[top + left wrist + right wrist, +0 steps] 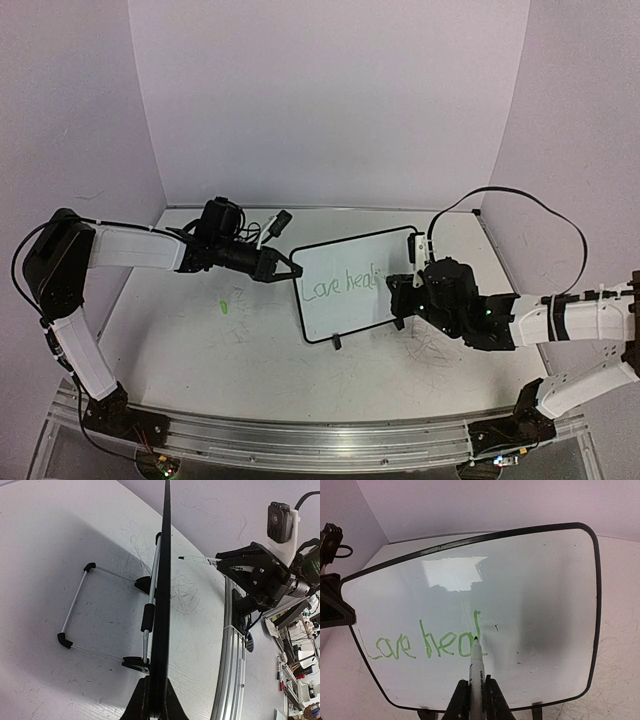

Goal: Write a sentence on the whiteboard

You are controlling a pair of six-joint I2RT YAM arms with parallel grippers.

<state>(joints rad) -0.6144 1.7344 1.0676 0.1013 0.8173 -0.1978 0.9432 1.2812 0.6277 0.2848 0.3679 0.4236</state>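
Note:
The whiteboard stands tilted at the middle of the table, with green writing reading "Love heal" on it. My left gripper is shut on the board's left edge; in the left wrist view the whiteboard runs edge-on out of that gripper, its wire stand behind it. My right gripper is shut on a white marker. The marker's tip is a little off the whiteboard, in front of the last letter. In the top view the right gripper is at the board's right side.
White walls close in the table at the back and both sides. An aluminium rail runs along the near edge. The tabletop carries old scribbles and a green smear left of the board. A black cable loops above the right arm.

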